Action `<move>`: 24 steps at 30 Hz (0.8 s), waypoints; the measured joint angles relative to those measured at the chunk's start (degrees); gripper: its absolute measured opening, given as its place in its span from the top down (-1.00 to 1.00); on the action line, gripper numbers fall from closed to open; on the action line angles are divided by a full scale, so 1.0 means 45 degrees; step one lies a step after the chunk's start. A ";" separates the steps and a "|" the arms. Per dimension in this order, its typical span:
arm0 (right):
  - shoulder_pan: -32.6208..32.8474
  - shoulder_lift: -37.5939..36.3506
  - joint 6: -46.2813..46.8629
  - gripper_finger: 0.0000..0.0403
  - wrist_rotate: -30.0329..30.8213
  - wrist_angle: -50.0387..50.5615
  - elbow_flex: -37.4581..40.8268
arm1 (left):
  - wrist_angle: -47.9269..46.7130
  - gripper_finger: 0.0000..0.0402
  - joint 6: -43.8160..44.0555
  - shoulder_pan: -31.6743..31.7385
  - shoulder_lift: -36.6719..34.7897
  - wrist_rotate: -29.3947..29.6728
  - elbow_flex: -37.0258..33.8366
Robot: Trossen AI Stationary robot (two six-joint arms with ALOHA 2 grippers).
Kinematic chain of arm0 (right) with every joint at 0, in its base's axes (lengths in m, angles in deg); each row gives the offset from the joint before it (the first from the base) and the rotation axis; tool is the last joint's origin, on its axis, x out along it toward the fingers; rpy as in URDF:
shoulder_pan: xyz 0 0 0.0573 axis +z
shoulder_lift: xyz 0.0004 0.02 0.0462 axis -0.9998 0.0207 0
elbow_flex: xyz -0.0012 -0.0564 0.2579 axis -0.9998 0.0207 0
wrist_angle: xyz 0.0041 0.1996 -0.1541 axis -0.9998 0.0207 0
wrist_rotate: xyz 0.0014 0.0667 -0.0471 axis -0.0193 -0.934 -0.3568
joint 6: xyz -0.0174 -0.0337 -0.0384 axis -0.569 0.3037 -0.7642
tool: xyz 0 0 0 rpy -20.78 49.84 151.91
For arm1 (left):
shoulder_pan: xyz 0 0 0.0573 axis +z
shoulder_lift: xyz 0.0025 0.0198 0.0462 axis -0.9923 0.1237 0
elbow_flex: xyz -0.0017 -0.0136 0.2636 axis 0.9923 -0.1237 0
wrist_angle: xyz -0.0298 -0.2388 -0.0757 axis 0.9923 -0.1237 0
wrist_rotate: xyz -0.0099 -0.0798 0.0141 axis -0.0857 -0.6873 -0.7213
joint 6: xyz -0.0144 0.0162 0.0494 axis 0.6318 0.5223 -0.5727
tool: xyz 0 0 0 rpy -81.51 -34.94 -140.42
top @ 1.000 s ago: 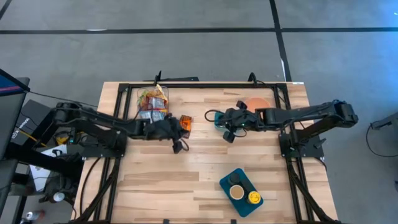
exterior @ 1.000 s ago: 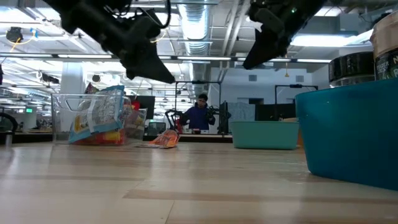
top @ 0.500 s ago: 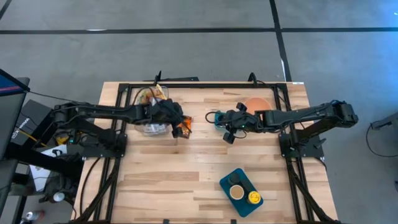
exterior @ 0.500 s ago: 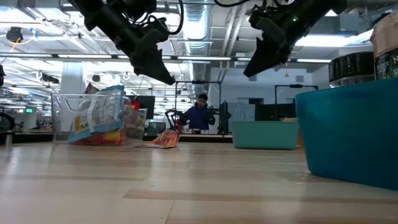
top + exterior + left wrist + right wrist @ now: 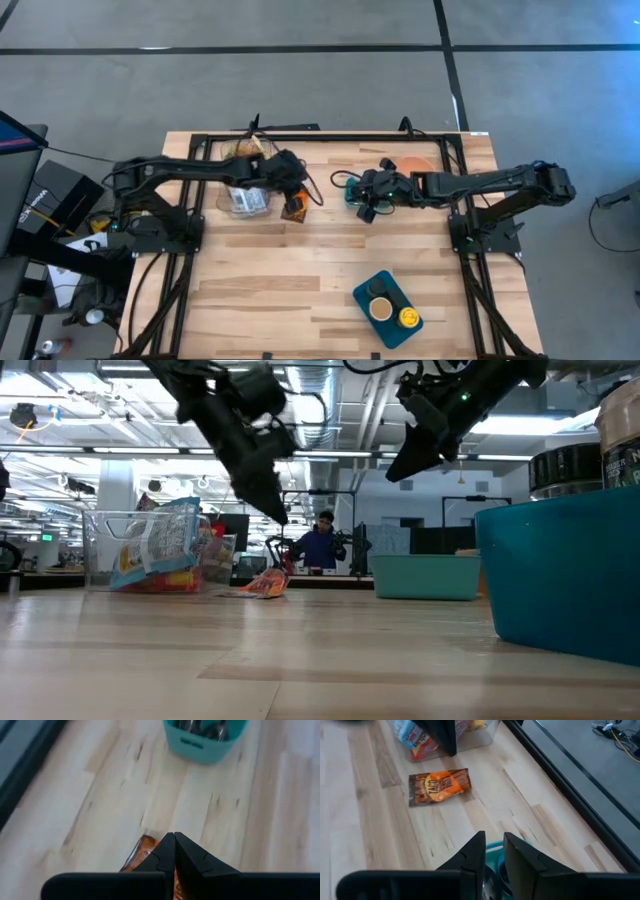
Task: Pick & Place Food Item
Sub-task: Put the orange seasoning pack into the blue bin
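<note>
Our left end effector (image 5: 293, 196), clenched and empty, hovers above the orange snack packet (image 5: 293, 207), which lies on the counter (image 5: 300, 290) at three o'clock of the clear bin (image 5: 243, 195); picking and placing remain.

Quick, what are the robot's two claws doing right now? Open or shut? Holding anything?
Left gripper: jaws shut, holding nothing, above the orange snack packet.
Right gripper: jaws slightly apart, nothing visibly held, over the teal bin.
</note>
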 joint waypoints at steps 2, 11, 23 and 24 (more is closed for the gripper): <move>-0.0068 0.0000 -0.0004 0.69 -0.0005 0.0041 0.0000 | -0.0526 1.00 -0.0354 0.0125 0.0568 -0.0011 0.0455; -0.0436 0.0000 -0.0368 0.69 -0.0087 0.0551 0.0001 | -0.1210 1.00 -0.1448 0.1323 0.2009 -0.1723 0.1566; -0.0472 0.0005 -0.0368 0.69 -0.0092 0.0860 0.0000 | -0.1681 0.65 -0.2137 0.2249 0.2098 -0.2300 0.1585; -0.0472 0.0005 -0.0368 0.69 -0.0092 0.0862 0.0000 | -0.1584 0.60 -0.2138 0.2202 0.2154 -0.2311 0.1585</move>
